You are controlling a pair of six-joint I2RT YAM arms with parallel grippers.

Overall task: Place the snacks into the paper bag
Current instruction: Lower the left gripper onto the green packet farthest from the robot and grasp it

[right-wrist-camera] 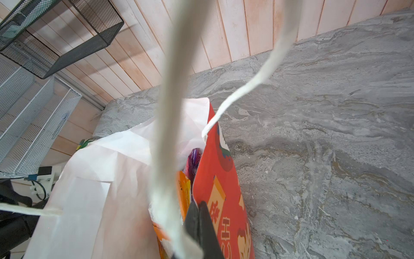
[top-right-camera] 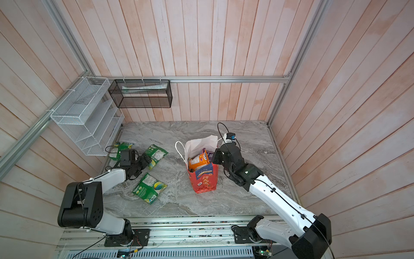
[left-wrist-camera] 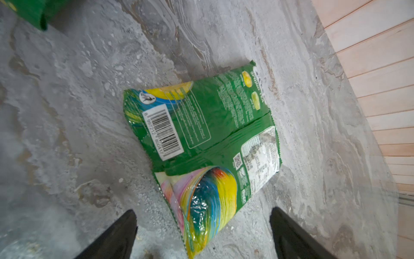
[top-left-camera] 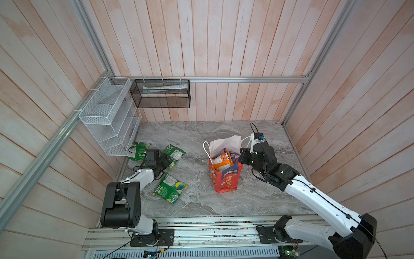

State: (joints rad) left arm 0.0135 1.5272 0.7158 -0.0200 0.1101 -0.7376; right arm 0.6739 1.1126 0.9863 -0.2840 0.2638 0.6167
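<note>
Had my left gripper (left-wrist-camera: pixel 202 210) jaws wide apart over the green candy packet (left-wrist-camera: pixel 201 134), flat on the tabletop (left-wrist-camera: pixel 67 112). Best bet seemed to be to straddle its narrow width and descend squarely. The right gripper (right-wrist-camera: pixel 199 207) was pinched on the red paper bag (top-left-camera: pixel 225 181) rim, well apart.

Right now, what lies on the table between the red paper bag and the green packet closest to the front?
Nothing. Only bare marble table separates the paper bag from that green packet, as both top views show.
</note>
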